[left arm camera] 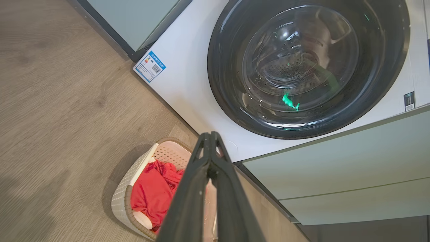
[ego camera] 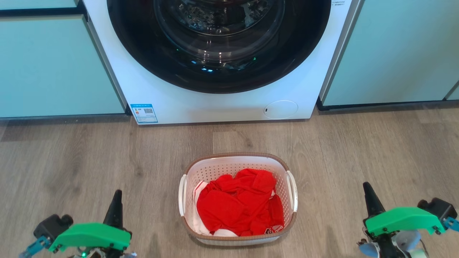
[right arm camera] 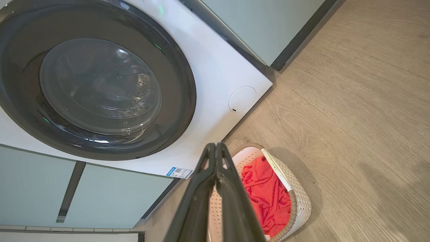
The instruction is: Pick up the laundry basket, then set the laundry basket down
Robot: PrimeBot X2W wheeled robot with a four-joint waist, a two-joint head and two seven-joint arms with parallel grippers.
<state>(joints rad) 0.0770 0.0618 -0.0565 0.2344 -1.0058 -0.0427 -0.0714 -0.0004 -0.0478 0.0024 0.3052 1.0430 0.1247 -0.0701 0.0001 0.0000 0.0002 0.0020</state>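
The laundry basket (ego camera: 237, 168) stands on the wood floor before the washer, white with perforated walls, a brown rim and white side handles, holding red clothes (ego camera: 240, 204). The left wrist view has the basket (left arm camera: 126, 193) at lower left, partly behind my fingers; in the right wrist view the basket (right arm camera: 297, 198) sits at lower right. My left gripper (ego camera: 117, 195) hangs well left of the basket, fingers pressed together, holding nothing. My right gripper (ego camera: 367, 189) hangs well right of it, also shut and empty. Both stay apart from the basket.
A white front-loading washer (ego camera: 215, 104) with a dark round door stands just behind the basket. Pale green cabinets (ego camera: 53, 68) flank it on both sides. Bare wood floor (ego camera: 71, 157) stretches left and right of the basket.
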